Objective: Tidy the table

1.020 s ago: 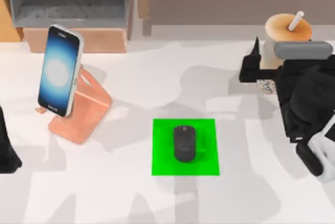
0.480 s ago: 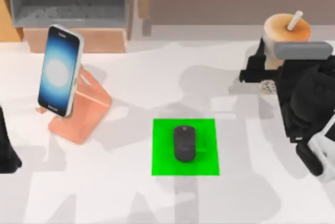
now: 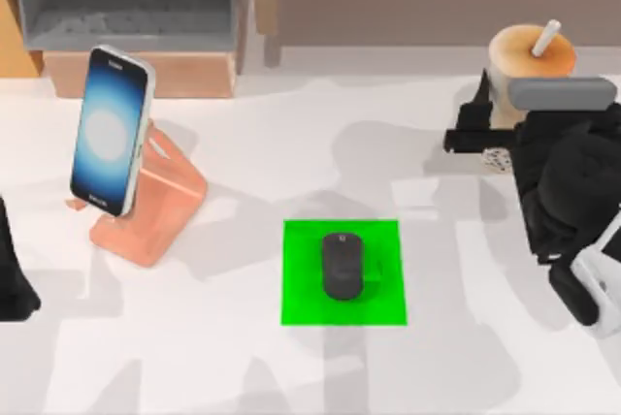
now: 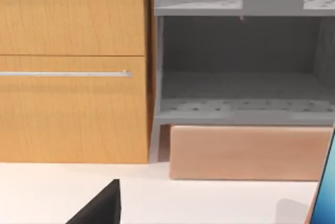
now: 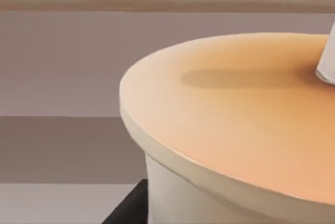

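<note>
The white table [image 3: 233, 357] bears a green square patch [image 3: 388, 240] with a dark mouse [image 3: 342, 266] lying on it. A phone [image 3: 112, 129] leans on a salmon stand [image 3: 165, 202] at the left. At the back right stands a cream cup [image 3: 529, 51] with an orange lid and a white straw [image 3: 549, 37]. My right gripper [image 3: 500, 116] is at the cup's side, fingers shut on its body. The right wrist view has the lid [image 5: 235, 119] very close, with a black fingertip [image 5: 131, 208] beside it. My left gripper [image 3: 12, 279] is parked at the left edge.
A brown wooden shelf unit with a grey compartment [image 3: 126, 8] runs along the back; the left wrist view faces it [image 4: 241, 93] and a wooden door [image 4: 73, 77]. Bare tabletop lies in front of the green patch and between stand and cup.
The right gripper's visible finger moved in against the cup's side and then stayed still. Cup, mouse, phone and left arm kept their places.
</note>
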Tool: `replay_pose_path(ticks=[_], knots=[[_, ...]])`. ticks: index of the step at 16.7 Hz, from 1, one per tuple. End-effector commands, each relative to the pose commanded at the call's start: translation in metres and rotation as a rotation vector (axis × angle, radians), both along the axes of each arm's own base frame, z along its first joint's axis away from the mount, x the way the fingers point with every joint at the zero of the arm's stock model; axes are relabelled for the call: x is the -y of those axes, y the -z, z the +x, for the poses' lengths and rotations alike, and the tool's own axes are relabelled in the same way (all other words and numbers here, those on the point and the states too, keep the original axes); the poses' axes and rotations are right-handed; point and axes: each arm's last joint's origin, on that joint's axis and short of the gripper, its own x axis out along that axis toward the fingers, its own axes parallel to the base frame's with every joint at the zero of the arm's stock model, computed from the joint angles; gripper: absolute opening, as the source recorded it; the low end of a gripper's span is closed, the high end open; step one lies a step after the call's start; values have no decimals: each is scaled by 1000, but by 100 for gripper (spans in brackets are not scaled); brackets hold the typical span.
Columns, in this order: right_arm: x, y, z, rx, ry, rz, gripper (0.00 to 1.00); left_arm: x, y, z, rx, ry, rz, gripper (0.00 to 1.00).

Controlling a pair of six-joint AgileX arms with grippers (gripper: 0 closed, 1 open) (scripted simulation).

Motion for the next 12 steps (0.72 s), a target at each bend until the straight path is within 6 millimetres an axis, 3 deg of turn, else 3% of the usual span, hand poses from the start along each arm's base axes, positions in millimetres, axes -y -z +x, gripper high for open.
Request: replay_pose_path(ticks=[12], knots=[[0, -10, 0, -1, -2, 1, 0, 0, 0, 0, 0, 0, 0, 100]])
